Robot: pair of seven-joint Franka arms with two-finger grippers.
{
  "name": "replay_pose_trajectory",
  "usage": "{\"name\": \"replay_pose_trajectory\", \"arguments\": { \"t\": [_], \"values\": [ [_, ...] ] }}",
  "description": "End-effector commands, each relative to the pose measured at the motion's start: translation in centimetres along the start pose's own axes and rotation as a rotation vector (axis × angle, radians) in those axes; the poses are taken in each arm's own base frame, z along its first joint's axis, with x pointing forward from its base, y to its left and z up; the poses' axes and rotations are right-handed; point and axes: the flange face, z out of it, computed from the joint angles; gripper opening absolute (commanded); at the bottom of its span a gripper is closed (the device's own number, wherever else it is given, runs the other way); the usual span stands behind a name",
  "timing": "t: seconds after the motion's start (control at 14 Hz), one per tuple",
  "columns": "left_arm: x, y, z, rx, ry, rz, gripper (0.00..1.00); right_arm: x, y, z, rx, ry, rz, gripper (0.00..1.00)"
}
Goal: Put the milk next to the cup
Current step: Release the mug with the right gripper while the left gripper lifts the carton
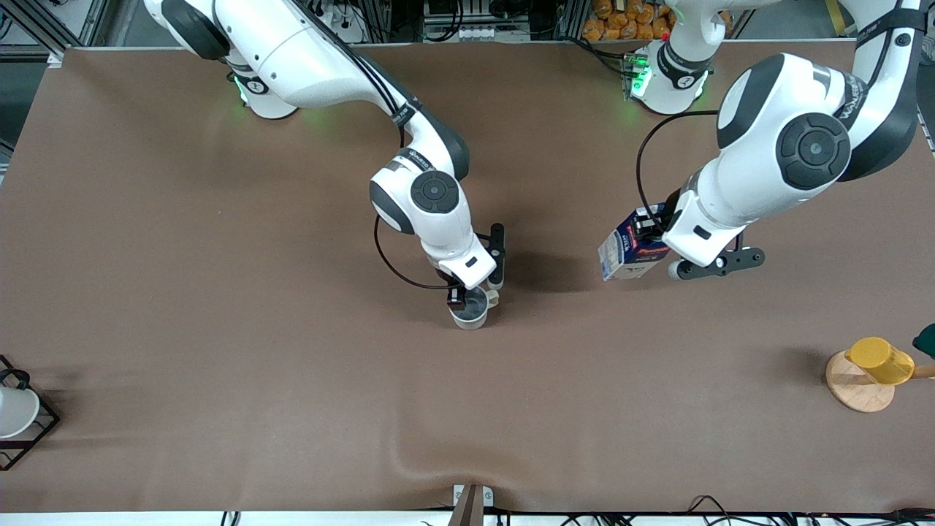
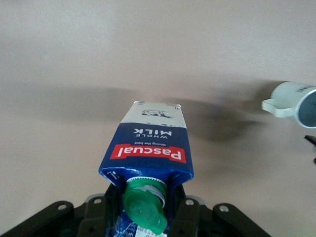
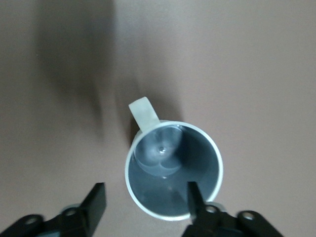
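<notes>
The milk (image 1: pixel 627 253), a dark blue carton with a green cap and red label band, is tilted in my left gripper (image 1: pixel 650 232), which is shut on its top end over the table. In the left wrist view the carton (image 2: pixel 148 143) points away from my left gripper (image 2: pixel 145 207). The cup (image 1: pixel 471 310), an off-white mug with a grey inside, stands upright mid-table, toward the right arm's end from the milk. It also shows in the left wrist view (image 2: pixel 296 103). My right gripper (image 1: pixel 460 298) is open over the cup (image 3: pixel 173 168). My right gripper (image 3: pixel 145 190) has both fingers above the rim, clear of the cup.
A yellow cup (image 1: pixel 880 360) lies on a wooden disc (image 1: pixel 856 391) near the left arm's end. A white cup in a black wire rack (image 1: pixel 18 416) is at the right arm's end. The brown table cloth has a fold (image 1: pixel 409 460) near the front edge.
</notes>
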Motion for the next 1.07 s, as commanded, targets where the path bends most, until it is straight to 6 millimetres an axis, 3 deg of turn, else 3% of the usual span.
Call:
{"name": "replay_pose_trajectory", "arguments": {
  "t": [0.0,0.14,0.21,0.5,0.64,0.79,0.86,1.0],
  "values": [
    [-2.3,3.4,-0.2,-0.003,-0.011,-0.03,0.44,-1.5,1.6,-5.1,0.007,-0.013,0.052,1.0],
    [-3.6,6.0,1.1,0.014,-0.023,-0.049,0.44,-3.5,3.3,-8.5,0.028,0.021,0.122,1.0],
    [-4.2,7.3,1.7,0.014,-0.023,-0.045,0.44,-5.4,4.6,-9.9,0.045,0.029,0.17,1.0],
    [-5.4,12.8,3.4,-0.014,-0.012,-0.011,0.44,-17.3,11.0,-15.0,0.109,0.021,0.394,1.0],
    [-6.5,15.3,5.0,-0.006,0.016,0.043,0.44,-25.5,14.7,-15.0,0.101,0.015,0.502,1.0],
    [-7.5,18.2,6.0,-0.015,0.019,0.09,0.44,-31.7,15.8,-16.6,0.131,-0.017,0.551,1.0],
    [-7.8,19.4,6.7,-0.013,0.017,0.108,0.44,-34.4,15.8,-18.5,0.144,-0.034,0.583,1.0],
    [-8.9,21.7,8.3,0.011,0.035,0.156,0.44,-38.2,14.8,-22.1,0.163,-0.067,0.656,1.0]
  ]
}}
